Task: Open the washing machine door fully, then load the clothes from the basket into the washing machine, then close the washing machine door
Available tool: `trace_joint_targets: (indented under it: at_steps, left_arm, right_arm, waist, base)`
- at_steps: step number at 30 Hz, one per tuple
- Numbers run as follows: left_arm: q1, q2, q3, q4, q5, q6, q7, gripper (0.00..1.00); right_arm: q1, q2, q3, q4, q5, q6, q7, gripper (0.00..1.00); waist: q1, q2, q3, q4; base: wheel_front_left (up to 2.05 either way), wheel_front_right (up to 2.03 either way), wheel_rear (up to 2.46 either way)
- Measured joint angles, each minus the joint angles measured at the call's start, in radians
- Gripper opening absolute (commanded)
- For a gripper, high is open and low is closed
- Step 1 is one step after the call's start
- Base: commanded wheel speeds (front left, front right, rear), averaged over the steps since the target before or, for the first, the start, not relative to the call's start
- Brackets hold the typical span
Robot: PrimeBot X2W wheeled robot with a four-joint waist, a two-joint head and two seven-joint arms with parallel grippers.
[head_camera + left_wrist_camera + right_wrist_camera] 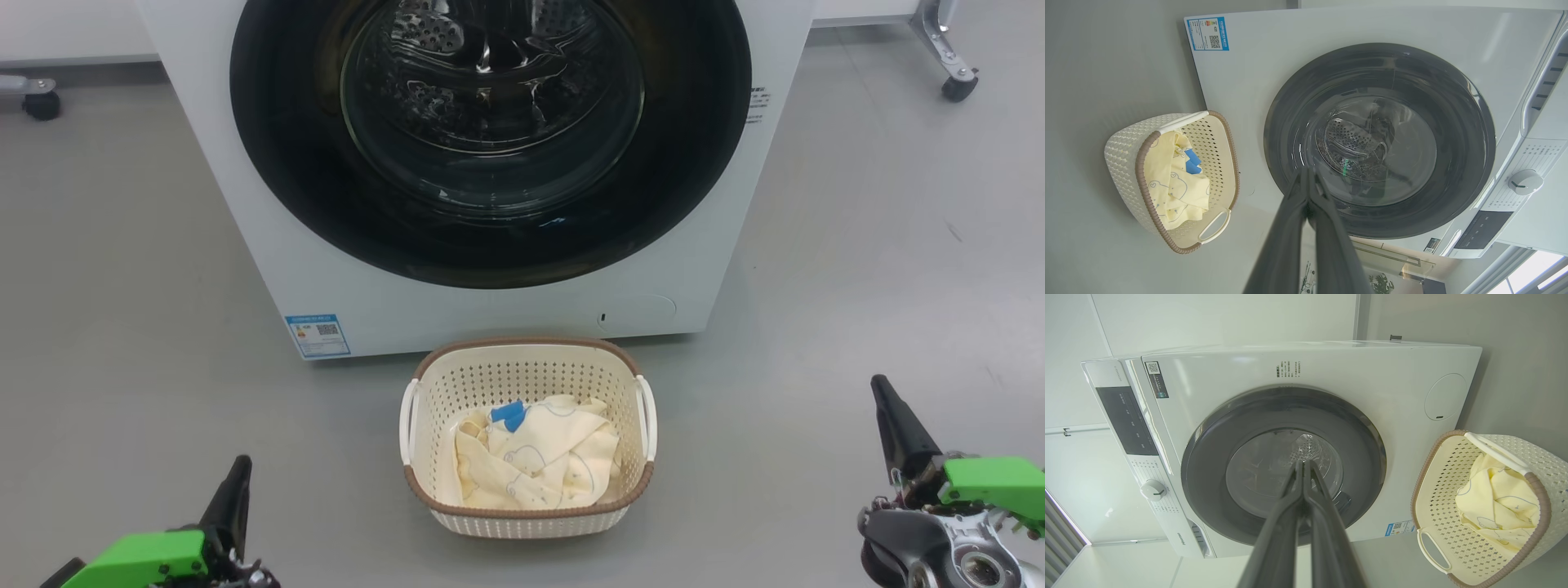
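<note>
Left claw (239,478) and right claw (882,400) both pinched shut, empty, parked low and apart, likely a rest pose; basket (522,344) holding the clothes (535,461) sits on the floor between the 2 claws, slightly ahead. Washing machine door (490,245) beyond both, closed flush on the washing machine (245,204); basket just below it, probably to keep the carry short.

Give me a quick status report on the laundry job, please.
Both shut and empty: left gripper, right gripper. The washing machine door closed; clothes in the basket. Basket on the floor close before the washing machine, below the door.
</note>
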Motion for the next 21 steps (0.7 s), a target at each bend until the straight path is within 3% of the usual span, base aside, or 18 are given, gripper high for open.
trace_joint_targets:
  at_steps: [2, 3, 7, 21]
  left_arm:
    - [0.000, 0.000, 0.000, 0.000, 0.000, 0.000, 0.000, 0.00]
    - [0.001, -0.001, 0.000, 0.004, 0.000, 0.001, -0.001, 1.00]
    - [0.036, -0.015, -0.008, 0.061, 0.000, 0.002, -0.001, 1.00]
    - [0.046, -0.016, -0.029, 0.051, 0.000, 0.002, -0.025, 1.00]
  right_arm:
    - [0.000, 0.000, 0.000, 0.000, 0.000, 0.000, 0.000, 0.00]
    - [0.001, 0.001, 0.000, 0.004, 0.000, 0.000, 0.000, 1.00]
    - [0.042, 0.017, 0.005, 0.061, 0.000, 0.000, 0.000, 1.00]
    - [0.061, 0.018, 0.006, 0.050, -0.021, 0.000, -0.011, 1.00]
  waist:
    - [0.0000, 0.0000, 0.000, 0.000]
    - [0.0000, 0.0000, 0.000, 0.000]
    - [0.0000, 0.0000, 0.000, 0.000]
    - [0.0000, 0.0000, 0.001, 0.000]
  base:
    - [0.00, 0.00, 0.00]
    - [0.00, 0.00, 0.00]
    - [0.00, 0.00, 0.00]
    - [0.00, 0.00, 0.00]
